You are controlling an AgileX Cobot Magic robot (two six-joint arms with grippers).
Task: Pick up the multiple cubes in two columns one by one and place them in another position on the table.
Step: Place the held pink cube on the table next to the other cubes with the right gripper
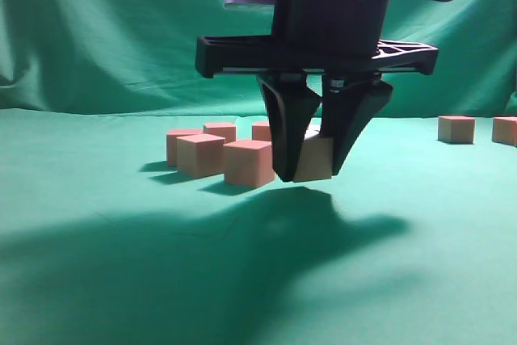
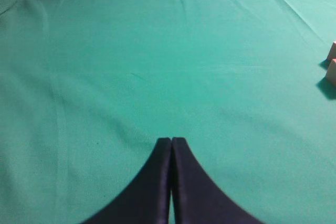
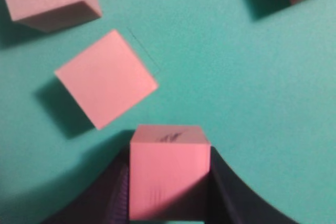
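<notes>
My right gripper (image 1: 311,174) is shut on one pink cube (image 1: 315,161), its black fingers pressing the cube's left and right sides. The cube sits low over the table (image 1: 121,280); whether it touches the cloth I cannot tell. The right wrist view shows the same cube (image 3: 168,156) filling the gap between the right gripper's (image 3: 169,203) fingers. A cluster of several cubes (image 1: 248,162) stands just left of it. My left gripper (image 2: 171,140) is shut and empty above bare cloth, and does not show in the exterior view.
Two more cubes (image 1: 456,128) stand apart at the far right, one cut by the frame edge. Loose cubes (image 3: 106,78) lie beyond the held one in the right wrist view. Two cube edges (image 2: 332,72) peek in at the left wrist view's right border. A draped green backdrop (image 1: 121,30) closes the rear.
</notes>
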